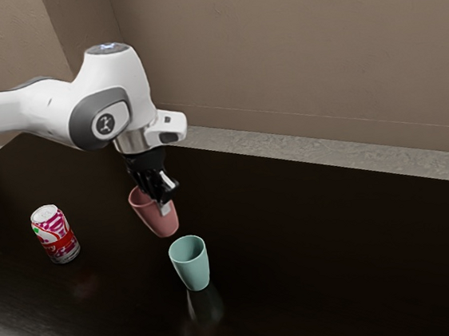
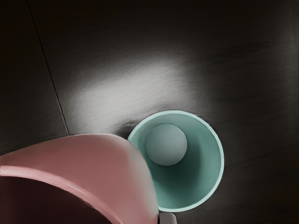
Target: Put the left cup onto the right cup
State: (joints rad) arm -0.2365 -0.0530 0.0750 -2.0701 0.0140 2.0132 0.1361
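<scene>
**Cup carry: pink cup (image 1: 156, 215) short of the teal cup (image 1: 190, 262)**

My gripper (image 1: 162, 197) is pinching the pink cup by its rim wall. The cup hangs tilted in the air, up and toward the exterior view's left of the teal cup, clear of the table (image 1: 337, 244).

As I judge it, the step in hand is the carry-over. I would bring the pink base square above the teal mouth, level the tilt, then lower straight down so the base seats without nudging the rim. In the wrist view the pink cup (image 2: 70, 172) overlaps the edge of the teal cup (image 2: 196, 177), so there is sideways travel left.

The pink cup is a plain tapered tumbler, matte, with a thin wall. The soda can (image 1: 55, 234) stands well apart from the teal cup.
</scene>
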